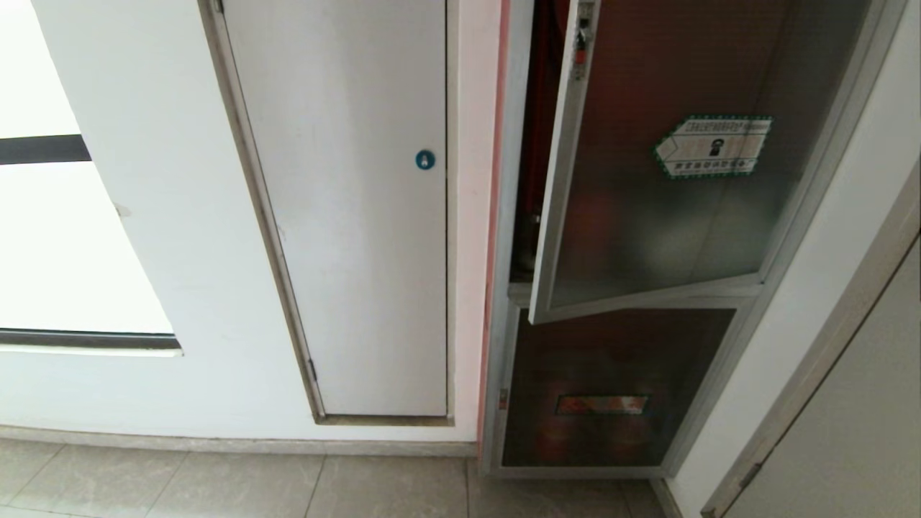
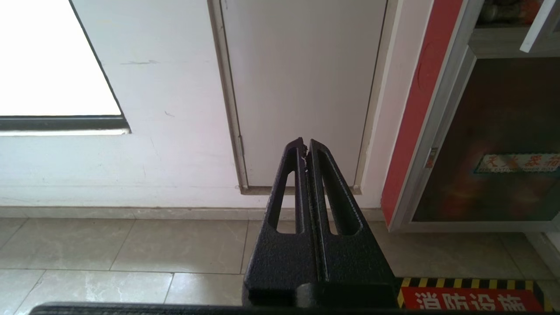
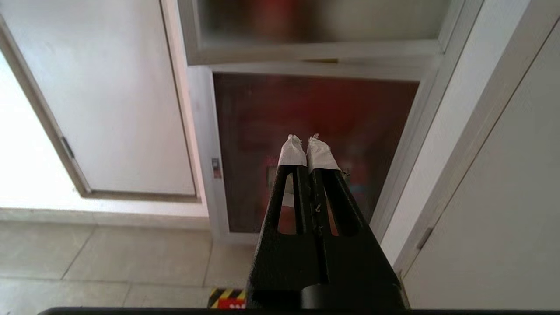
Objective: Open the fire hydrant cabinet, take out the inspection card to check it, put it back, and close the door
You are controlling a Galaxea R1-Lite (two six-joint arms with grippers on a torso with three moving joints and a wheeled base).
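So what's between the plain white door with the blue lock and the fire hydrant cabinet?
In the head view, a narrow strip of white wall with a red edge separates the white door from the fire hydrant cabinet. Nothing else stands there.

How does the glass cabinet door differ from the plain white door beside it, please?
The glass door hangs ajar, its free edge swung out; the white door sits shut, flush in its frame. The glass door is dark and tinted, framed in silver, with a green-bordered sticker; the white door is opaque and bare apart from a small blue round lock. Both are tall rectangles in the same wall.
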